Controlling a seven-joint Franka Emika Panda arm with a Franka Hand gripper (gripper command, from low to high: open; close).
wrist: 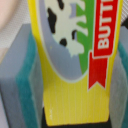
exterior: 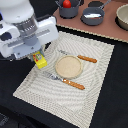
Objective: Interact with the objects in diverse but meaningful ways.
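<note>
My gripper (exterior: 39,57) is shut on the yellow packet (exterior: 40,62) and holds it upright over the placemat's edge at the exterior view's left. In the wrist view the packet (wrist: 75,60) fills the frame, with a cow picture and a red banner, clamped between teal finger pads (wrist: 24,80). A red tomato (exterior: 66,3) sits in a dark pot (exterior: 69,10) at the back. A grey-blue saucepan (exterior: 93,17) beside it holds something white that I cannot make out. The sausage is out of view.
A striped beige placemat (exterior: 95,95) carries a tan round plate (exterior: 68,66), a knife with an orange handle (exterior: 86,58) and a fork with an orange handle (exterior: 70,82). A beige bowl (exterior: 123,17) stands at the back right on a brown board (exterior: 100,30).
</note>
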